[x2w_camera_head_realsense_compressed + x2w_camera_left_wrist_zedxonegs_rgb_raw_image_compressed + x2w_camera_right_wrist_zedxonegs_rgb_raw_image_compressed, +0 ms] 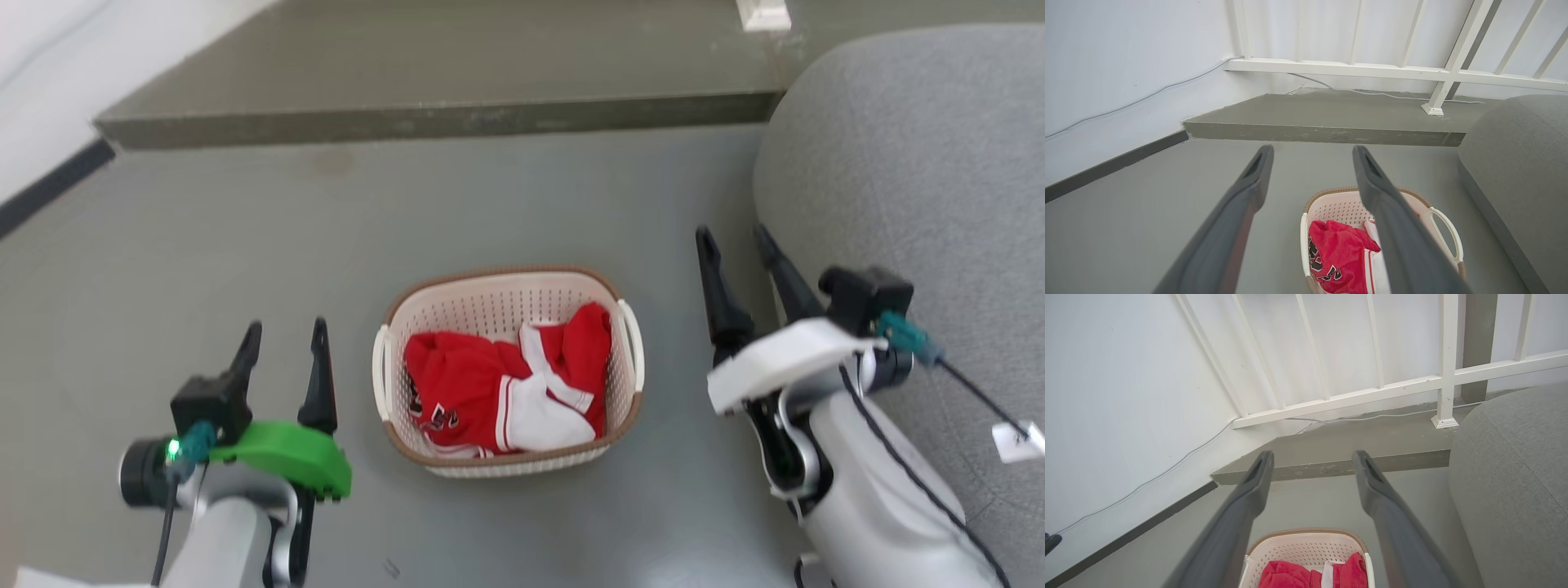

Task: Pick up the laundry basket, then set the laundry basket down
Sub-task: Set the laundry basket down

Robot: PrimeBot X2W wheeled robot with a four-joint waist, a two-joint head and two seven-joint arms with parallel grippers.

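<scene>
Both pairs of jaws hang released, left gripper (286, 327) and right gripper (732, 233) flanking the laundry basket (490, 306) on the floor (531, 204); pickup not begun, so you should next close each on its handle (380, 371).

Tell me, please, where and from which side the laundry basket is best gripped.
Probably by its two white side handles: left gripper on the left handle, right gripper on the right handle, each from its own side. They bow outward from the laundry basket, which stands upright between the grippers.
</scene>
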